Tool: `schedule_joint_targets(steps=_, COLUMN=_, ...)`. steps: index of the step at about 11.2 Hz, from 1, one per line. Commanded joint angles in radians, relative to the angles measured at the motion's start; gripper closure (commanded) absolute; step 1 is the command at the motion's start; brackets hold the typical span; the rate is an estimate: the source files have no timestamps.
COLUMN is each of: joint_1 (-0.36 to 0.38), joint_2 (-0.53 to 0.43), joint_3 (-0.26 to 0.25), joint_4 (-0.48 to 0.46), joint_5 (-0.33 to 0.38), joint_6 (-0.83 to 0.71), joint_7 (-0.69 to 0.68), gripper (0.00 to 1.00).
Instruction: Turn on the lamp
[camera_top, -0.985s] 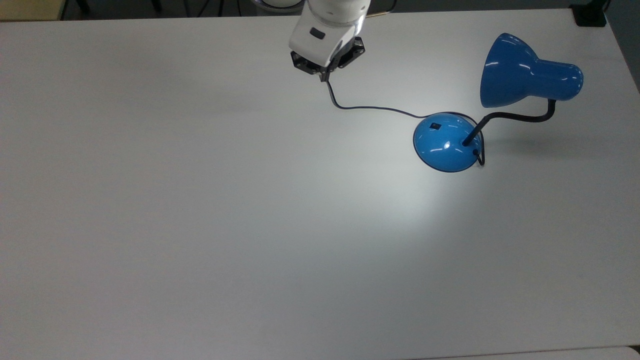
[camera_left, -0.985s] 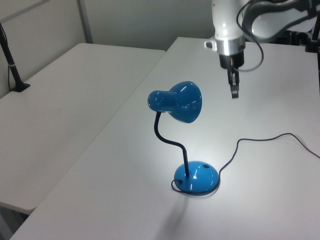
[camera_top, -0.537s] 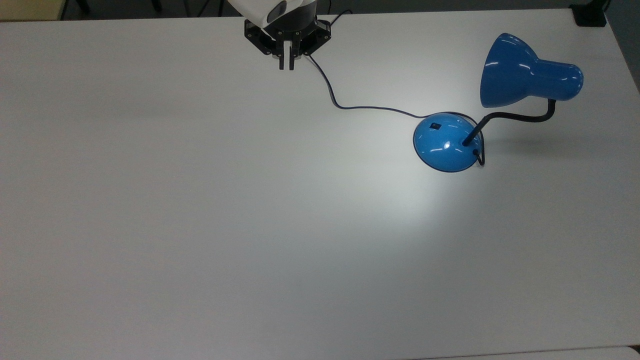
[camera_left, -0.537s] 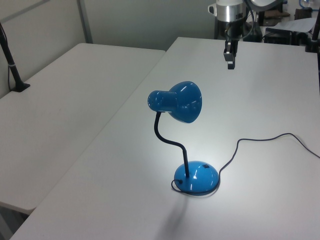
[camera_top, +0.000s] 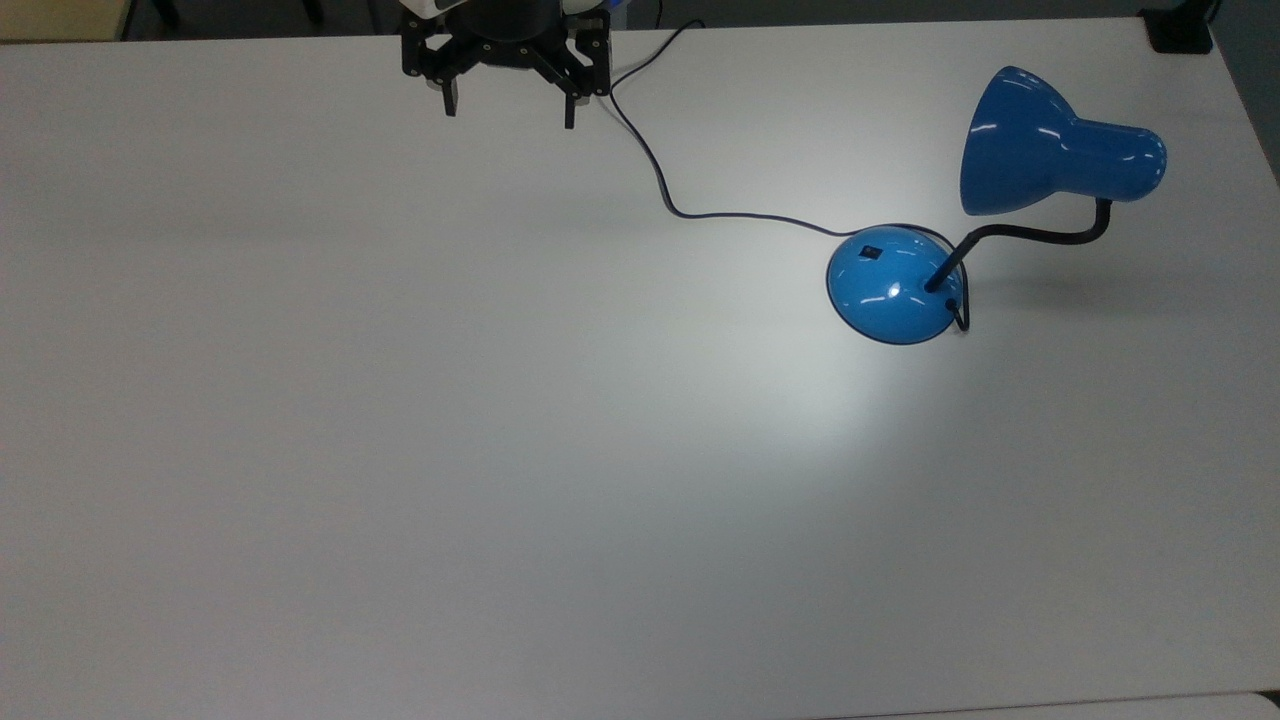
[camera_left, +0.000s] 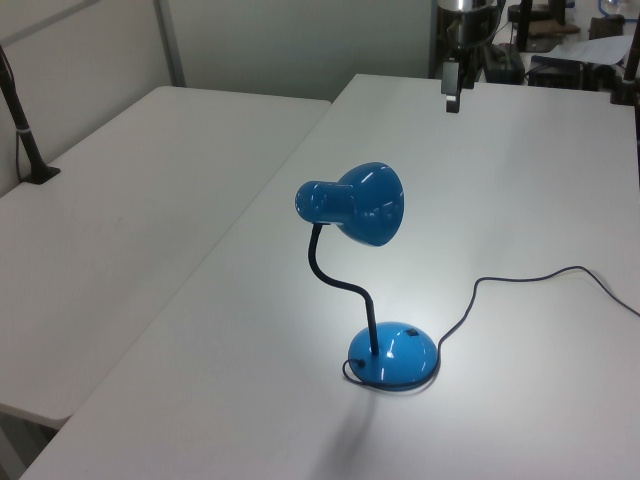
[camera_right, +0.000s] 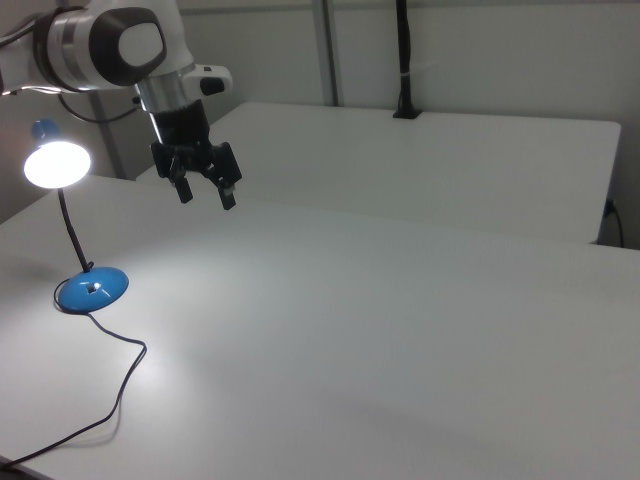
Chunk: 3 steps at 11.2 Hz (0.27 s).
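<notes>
1. The lamp stands at the right of the top view, its domed base on the table and its shade held above at upper right on a bent gooseneck. In the right view it sits at far left, and the shade glows; a bright pool lies on the table beside the base, so the lamp looks already lit.
2. The base looks glossy and slippery, probably weighted; the gooseneck would flex if pushed, and the thin cord is limp. No grasp is called for: the small black switch on the dome wants a short downward press from one fingertip.
3. The gripper hangs at the top edge of the top view, well apart from the lamp, its jaws spread wide and holding nothing.
4. Half a second ago the jaws were pressed together and slightly further right; a second ago the gripper was nearer the lamp. The lamp and cord have not shifted.
</notes>
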Motion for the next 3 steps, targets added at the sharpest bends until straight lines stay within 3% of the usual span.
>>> schedule_joint_targets(steps=1, joint_1=0.003, joint_2=-0.021, joint_3=-0.016, joint_4=0.01, joint_5=-0.01, joint_6=-0.049, joint_7=0.018, gripper=0.0)
schedule_joint_targets(steps=3, joint_1=0.001, joint_2=-0.022, joint_3=-0.017, joint_4=0.01, joint_5=-0.008, joint_6=-0.059, joint_7=0.021, gripper=0.0)
